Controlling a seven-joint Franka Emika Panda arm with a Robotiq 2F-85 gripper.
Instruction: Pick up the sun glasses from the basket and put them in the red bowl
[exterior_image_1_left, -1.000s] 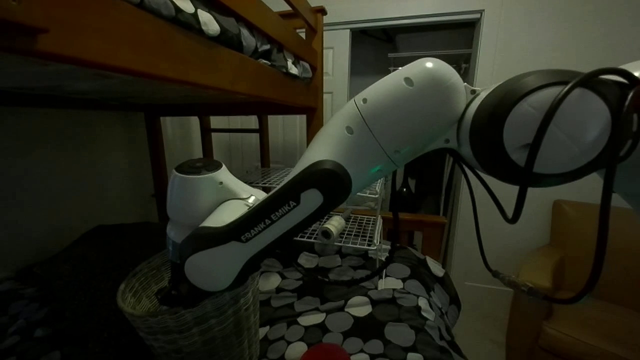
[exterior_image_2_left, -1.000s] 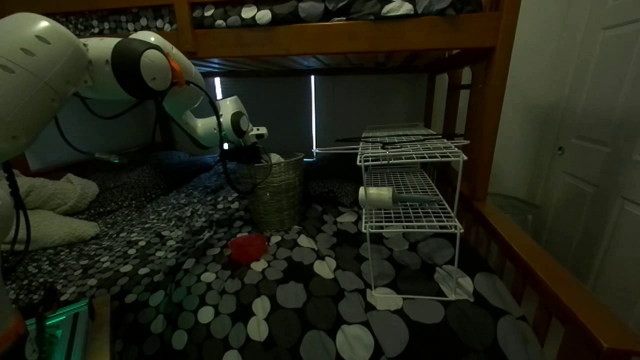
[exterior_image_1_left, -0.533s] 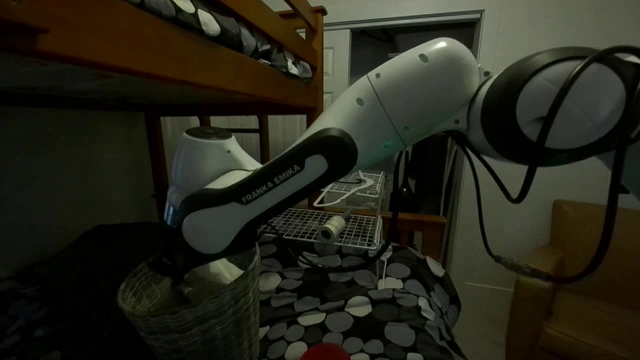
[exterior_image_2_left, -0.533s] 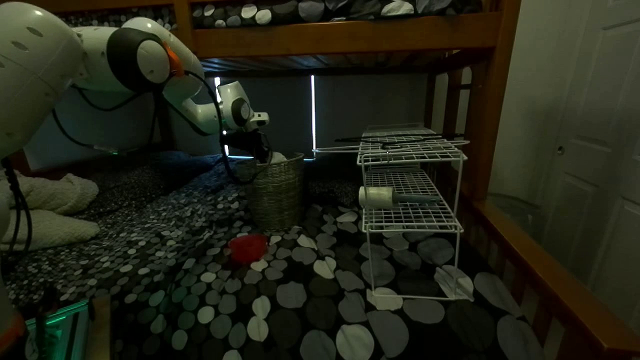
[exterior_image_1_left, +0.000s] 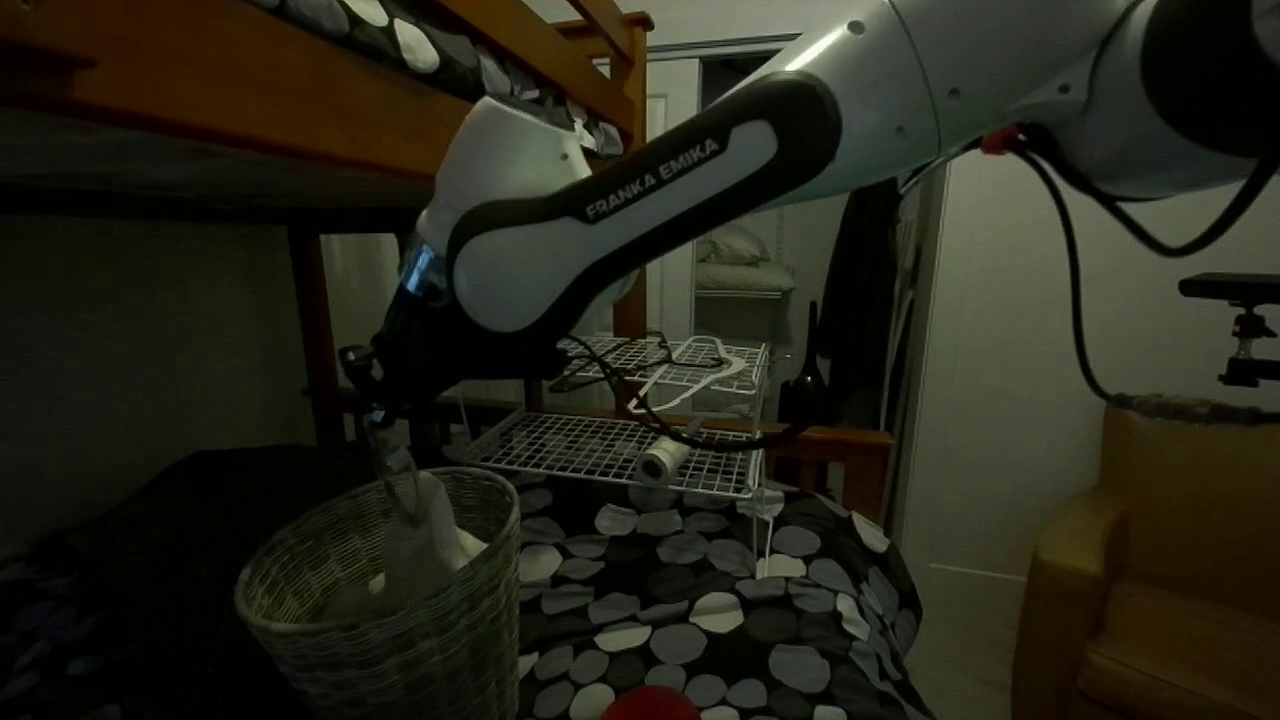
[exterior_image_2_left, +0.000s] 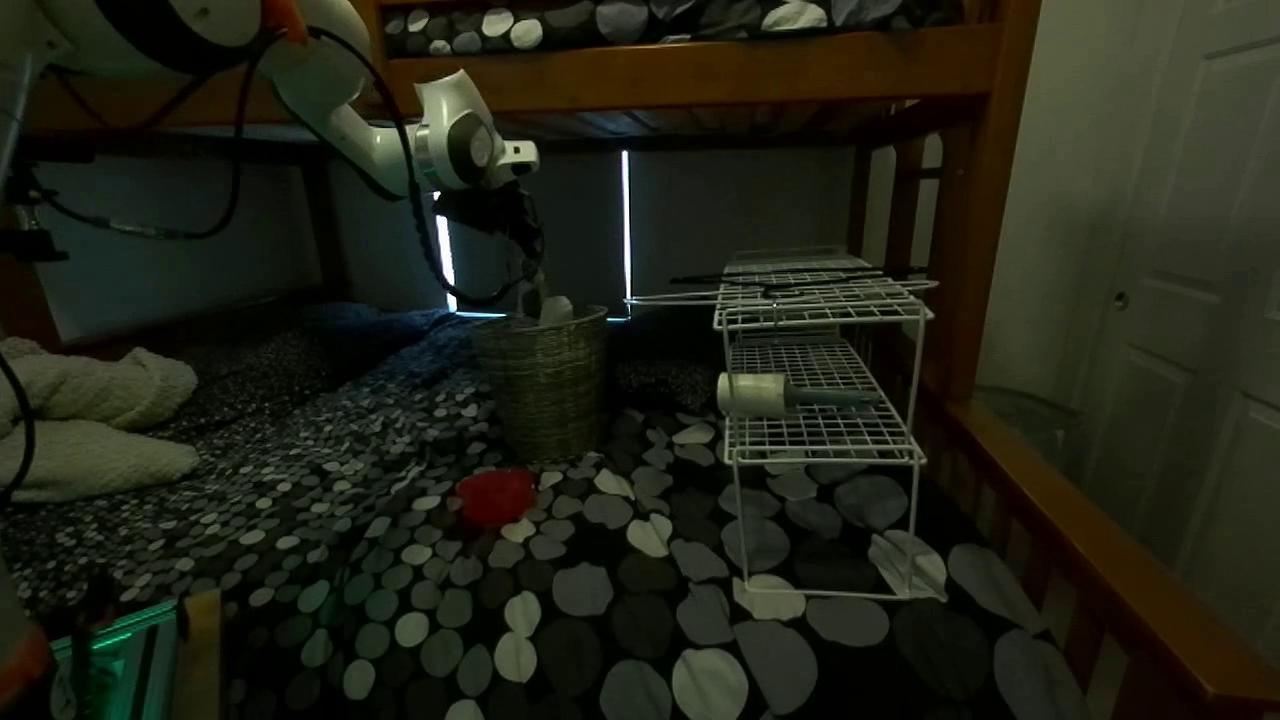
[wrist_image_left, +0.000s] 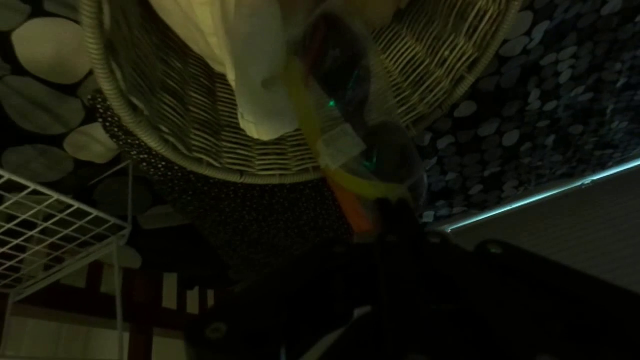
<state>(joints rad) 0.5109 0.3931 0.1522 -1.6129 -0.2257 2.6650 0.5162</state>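
Yellow and orange, dark-lensed sunglasses (wrist_image_left: 347, 95)

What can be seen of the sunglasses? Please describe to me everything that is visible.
The sunglasses have two dark, shiny lenses, yellow and orange edging that looks like plastic, and a small pale label near the middle. The gripper is closed on one end, and they hang at a slant at the mouth of the basket. Their lower part appears close to a pale cloth-like item; whether they touch is unclear. Blur hides finer details.
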